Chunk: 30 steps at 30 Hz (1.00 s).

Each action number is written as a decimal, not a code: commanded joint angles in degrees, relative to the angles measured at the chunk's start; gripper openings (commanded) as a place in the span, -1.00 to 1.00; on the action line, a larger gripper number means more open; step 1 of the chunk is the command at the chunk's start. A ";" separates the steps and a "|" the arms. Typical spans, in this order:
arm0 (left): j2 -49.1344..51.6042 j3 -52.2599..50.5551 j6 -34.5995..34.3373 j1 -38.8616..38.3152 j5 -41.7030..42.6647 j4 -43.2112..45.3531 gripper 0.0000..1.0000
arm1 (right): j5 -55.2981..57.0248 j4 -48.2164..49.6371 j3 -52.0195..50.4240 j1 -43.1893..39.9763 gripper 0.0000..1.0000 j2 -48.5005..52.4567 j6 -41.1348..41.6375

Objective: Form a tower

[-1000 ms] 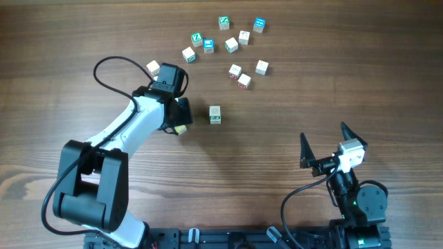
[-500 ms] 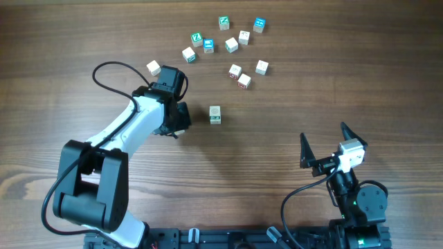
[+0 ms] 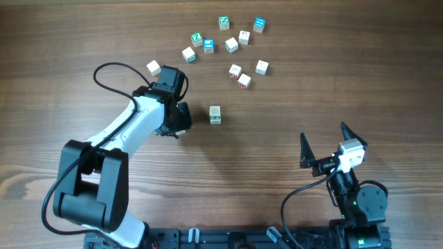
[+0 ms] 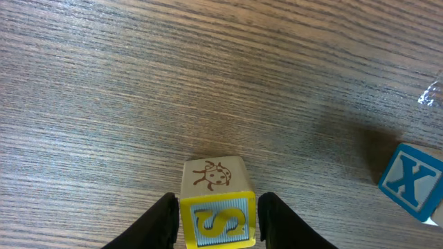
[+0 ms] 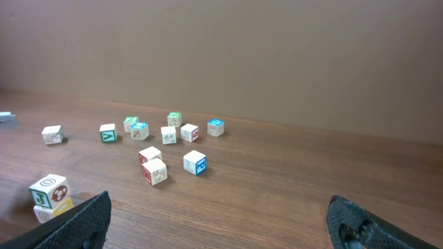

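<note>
left claw (image 3: 177, 119): narrow, its two fingers (image 4: 160, 223) part open on either side of the yellow s cube (image 4: 217, 220), left of the table's middle
yellow s cube: ladybird drawing on its side face, s face toward the wrist camera
tower (image 3: 215, 115): just right of the left claw, apart from it; in the right wrist view a green-marked cube sits on a yellowish one
right claw (image 3: 323, 135): wide, nothing between its fingers, at the near right, well apart from every cube
loose cubes (image 3: 231, 45): scattered at the far side, with green, blue and red marks
pale cube (image 3: 153, 67): alone, beyond the left claw, slightly to its left
table (image 3: 311, 76): brown wood grain
</note>
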 commanded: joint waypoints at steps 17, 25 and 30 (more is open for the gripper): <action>0.68 -0.37 -0.13 -0.28 0.31 0.83 -0.15 | 0.72 0.17 -0.04 -0.09 0.99 -0.31 -0.55; 0.68 -0.42 -0.11 -0.28 0.26 -0.37 -0.22 | 0.74 0.17 -0.04 -0.09 0.99 -0.31 -0.57; 0.68 -0.42 -0.11 -0.28 0.22 -0.37 -0.24 | 0.74 0.17 -0.04 -0.09 0.99 -0.31 -0.55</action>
